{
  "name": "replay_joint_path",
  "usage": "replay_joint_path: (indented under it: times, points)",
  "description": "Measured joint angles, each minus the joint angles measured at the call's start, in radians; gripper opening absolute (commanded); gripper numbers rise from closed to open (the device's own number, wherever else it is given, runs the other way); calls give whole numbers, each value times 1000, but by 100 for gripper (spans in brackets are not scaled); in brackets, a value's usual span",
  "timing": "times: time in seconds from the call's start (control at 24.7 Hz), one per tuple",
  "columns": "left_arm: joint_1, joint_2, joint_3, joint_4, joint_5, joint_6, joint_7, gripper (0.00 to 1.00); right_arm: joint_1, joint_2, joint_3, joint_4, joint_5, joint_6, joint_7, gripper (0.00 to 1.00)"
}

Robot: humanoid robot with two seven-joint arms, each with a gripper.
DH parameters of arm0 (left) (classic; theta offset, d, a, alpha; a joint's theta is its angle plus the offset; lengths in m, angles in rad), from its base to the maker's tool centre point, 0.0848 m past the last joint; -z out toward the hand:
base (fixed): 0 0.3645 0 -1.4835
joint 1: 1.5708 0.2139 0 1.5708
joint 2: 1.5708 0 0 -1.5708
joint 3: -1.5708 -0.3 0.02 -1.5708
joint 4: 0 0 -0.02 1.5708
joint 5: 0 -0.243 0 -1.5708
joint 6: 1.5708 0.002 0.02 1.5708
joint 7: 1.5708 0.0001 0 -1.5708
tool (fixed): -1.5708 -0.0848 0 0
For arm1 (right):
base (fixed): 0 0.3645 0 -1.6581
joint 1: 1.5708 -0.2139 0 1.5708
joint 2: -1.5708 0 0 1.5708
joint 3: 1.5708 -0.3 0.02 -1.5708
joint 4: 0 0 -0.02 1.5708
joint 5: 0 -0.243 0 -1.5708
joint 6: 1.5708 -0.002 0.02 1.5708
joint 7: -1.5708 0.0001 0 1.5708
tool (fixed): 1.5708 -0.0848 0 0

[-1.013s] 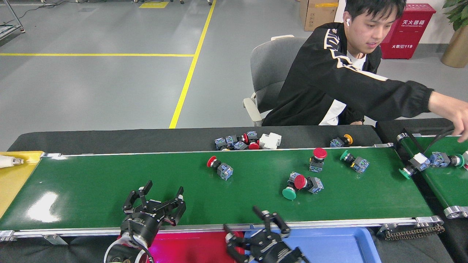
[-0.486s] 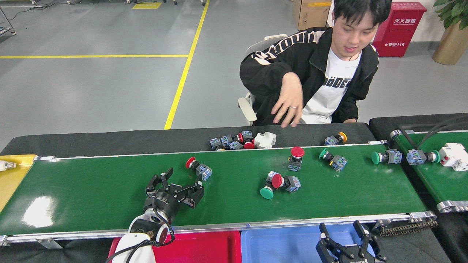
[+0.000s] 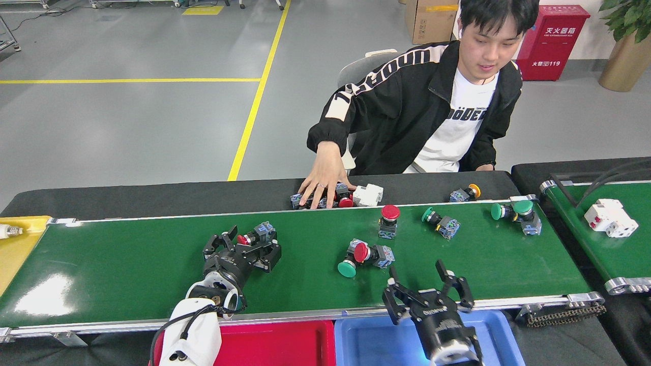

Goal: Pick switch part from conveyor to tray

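The left gripper (image 3: 249, 243) sits low over the conveyor (image 3: 127, 264), its jaws spread around a red-capped switch part (image 3: 253, 237); whether they press on it cannot be told. The right gripper (image 3: 427, 290) hangs at the belt's near rail with jaws released and nothing between them. Below the rail sit a red tray (image 3: 285, 345) and a blue tray (image 3: 376, 345). A person's hand (image 3: 320, 185) rests on a pile of switches (image 3: 346, 195) on the black surface (image 3: 152, 195) behind the belt.

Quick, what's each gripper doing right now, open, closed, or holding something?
Left gripper: open, fingers around the red-capped switch part on the conveyor, not yet shut.
Right gripper: open, holding nothing.
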Motion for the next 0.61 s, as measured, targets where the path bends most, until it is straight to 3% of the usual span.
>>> replay_joint_path:
  times: [0.04,0.08,0.28,0.36,0.57,0.61]
  points:
    - [0,0,0,1,4,4,1,19,-24,5,17,30,0,23,1,96]
    - [0,3,-1,1,9,-3,2,4,-48,10,33,63,0,40,2,96]
    - [6,7,2,-27,34,-87,3,2,-110,62,68,198,0,75,7,93]
    - [25,7,-1,-68,46,-104,6,2,-136,82,71,230,-4,77,7,82]
    - [148,15,0,-260,48,-148,3,2,-177,83,113,263,-20,75,9,40]
    - [178,15,-1,-299,48,-152,1,2,-184,83,125,278,-31,72,10,38]
